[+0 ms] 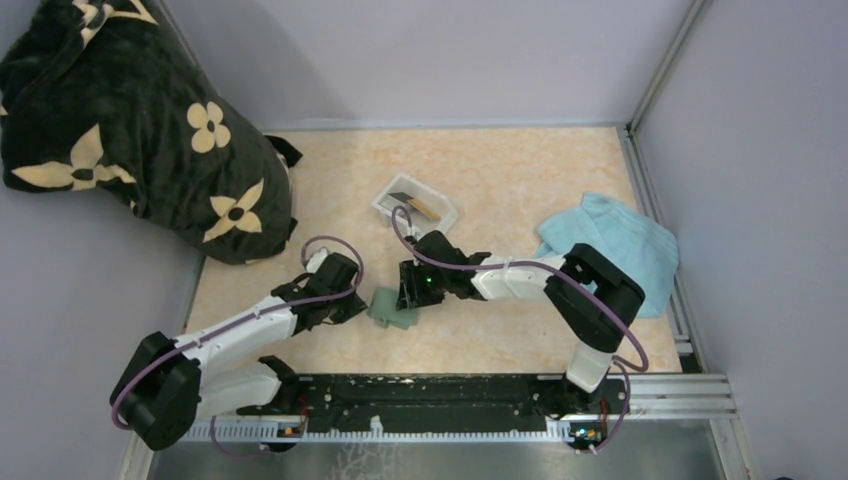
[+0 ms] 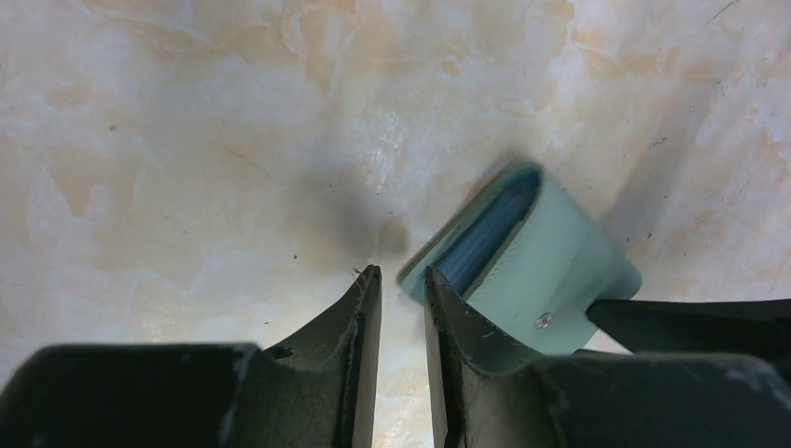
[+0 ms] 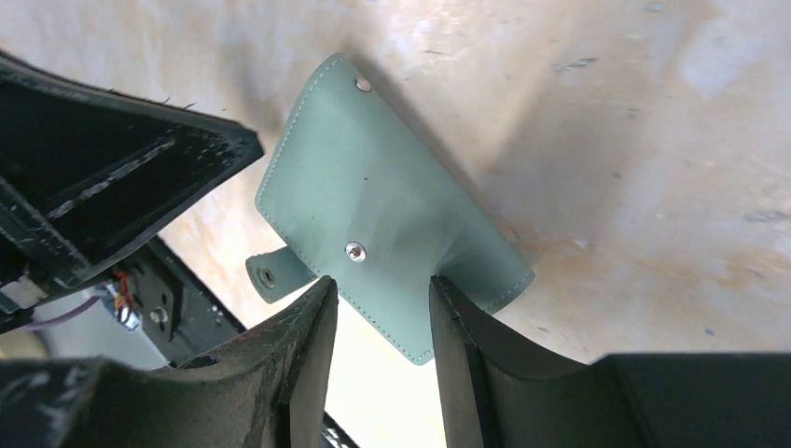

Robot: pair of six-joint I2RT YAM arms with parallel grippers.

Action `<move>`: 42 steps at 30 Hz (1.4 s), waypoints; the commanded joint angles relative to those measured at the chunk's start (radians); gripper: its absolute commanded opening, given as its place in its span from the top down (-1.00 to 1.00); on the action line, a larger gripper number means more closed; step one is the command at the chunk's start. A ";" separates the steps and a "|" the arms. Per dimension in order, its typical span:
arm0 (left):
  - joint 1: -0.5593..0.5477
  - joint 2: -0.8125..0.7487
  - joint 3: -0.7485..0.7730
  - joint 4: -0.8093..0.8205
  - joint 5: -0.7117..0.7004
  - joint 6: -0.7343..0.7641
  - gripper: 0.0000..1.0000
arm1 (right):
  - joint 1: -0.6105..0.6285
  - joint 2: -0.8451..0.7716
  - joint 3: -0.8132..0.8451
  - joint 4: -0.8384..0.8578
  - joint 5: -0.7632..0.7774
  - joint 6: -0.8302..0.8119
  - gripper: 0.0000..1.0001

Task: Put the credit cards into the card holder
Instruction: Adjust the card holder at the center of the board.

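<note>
The grey-green card holder (image 1: 392,312) lies on the table between my two grippers. In the left wrist view it (image 2: 550,271) shows edge-on, slightly gaping, dark blue inside. In the right wrist view its outside (image 3: 373,177) with two snaps faces the camera. My right gripper (image 1: 408,295) (image 3: 382,285) is open, with its jaws astride the holder's near corner. My left gripper (image 1: 352,300) (image 2: 403,273) stands just left of the holder, with a narrow gap and nothing between its jaws. An orange-yellow card (image 1: 432,207) and a dark card (image 1: 405,197) lie in the white tray (image 1: 384,205).
A light blue towel (image 1: 610,240) lies at the right. A black bag with cream flowers (image 1: 130,130) fills the far left corner. Walls enclose the table, and a black rail (image 1: 440,392) runs along the near edge.
</note>
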State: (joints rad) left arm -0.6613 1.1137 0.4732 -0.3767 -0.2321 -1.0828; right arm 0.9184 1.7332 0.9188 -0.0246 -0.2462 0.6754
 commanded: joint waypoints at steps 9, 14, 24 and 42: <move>-0.055 -0.015 -0.018 -0.039 0.031 -0.047 0.41 | -0.022 -0.073 -0.037 -0.154 0.154 -0.044 0.10; -0.063 0.005 0.003 -0.039 0.019 -0.043 0.41 | -0.021 -0.162 -0.061 -0.104 0.115 -0.046 0.09; -0.064 0.069 0.089 -0.002 -0.016 0.015 0.41 | -0.021 -0.299 -0.075 -0.110 0.116 -0.051 0.08; -0.064 0.237 0.189 0.064 -0.032 0.111 0.41 | -0.023 -0.327 -0.219 -0.174 0.254 0.012 0.61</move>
State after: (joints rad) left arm -0.7185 1.3315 0.6422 -0.3351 -0.2592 -1.0031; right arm 0.9005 1.3731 0.7036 -0.2302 -0.0185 0.6727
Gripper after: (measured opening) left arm 0.296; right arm 0.267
